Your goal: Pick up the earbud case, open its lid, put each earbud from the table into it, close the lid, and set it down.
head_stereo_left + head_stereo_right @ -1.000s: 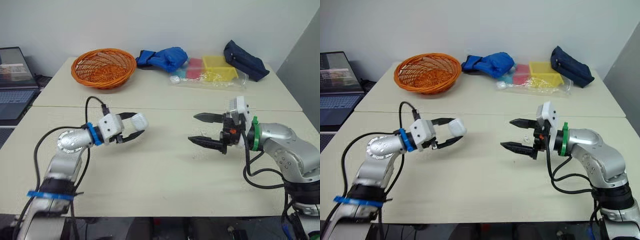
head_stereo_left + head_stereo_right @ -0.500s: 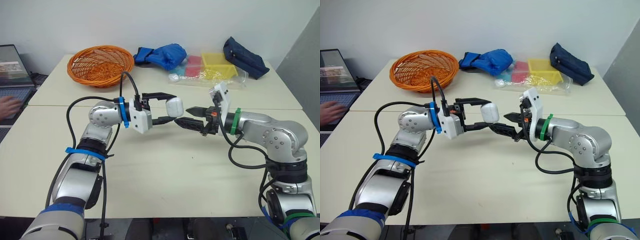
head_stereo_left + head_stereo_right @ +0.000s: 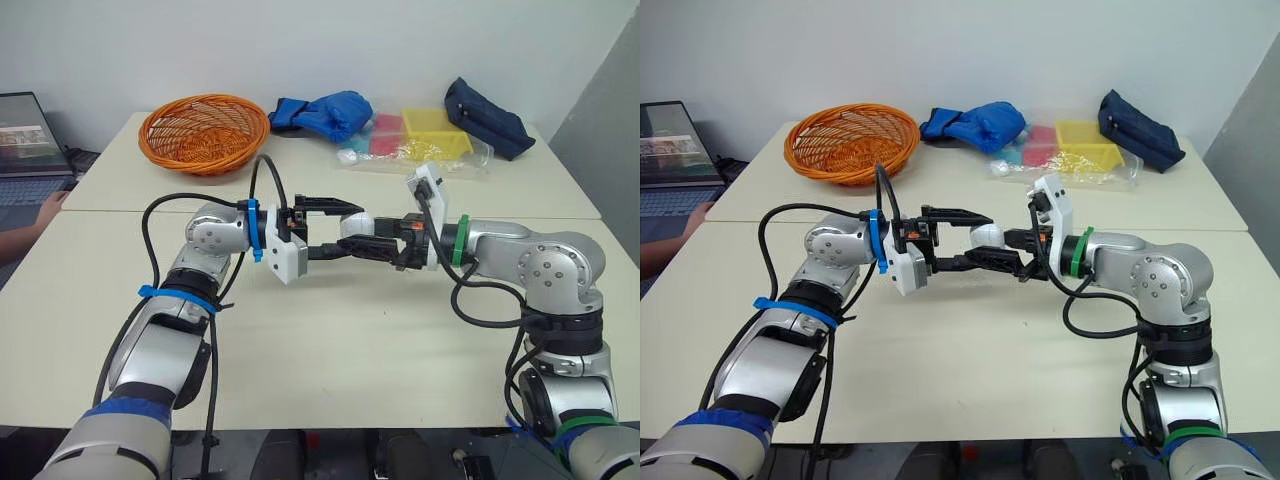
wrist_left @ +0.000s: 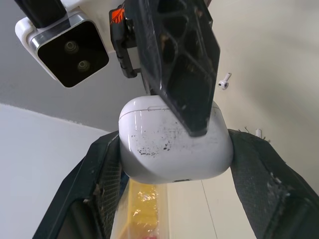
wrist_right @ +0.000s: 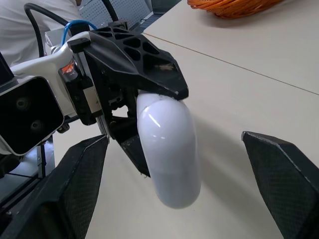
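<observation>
My left gripper (image 3: 348, 229) is shut on the white earbud case (image 4: 169, 144), holding it by its sides above the middle of the table, lid closed. My right gripper (image 5: 174, 139) faces it from the right, open, its fingers (image 5: 75, 184) spread on either side of the case (image 5: 167, 149). In the left wrist view one right finger (image 4: 177, 59) lies across the front of the case near the lid seam. Two white earbuds (image 4: 224, 81) (image 4: 258, 132) lie on the table beneath.
At the back of the table (image 3: 330, 330) stand an orange basket (image 3: 205, 132), a blue cloth (image 3: 325, 112), yellow and pink boxes (image 3: 435, 135) and a dark blue pouch (image 3: 490, 118). A laptop (image 3: 30, 150) and a person's hand (image 3: 30, 225) are at the far left.
My left arm rose and both arms came together over the table's middle. In the last half second my right gripper closed in until its open fingers reached around the case held in my left gripper.
</observation>
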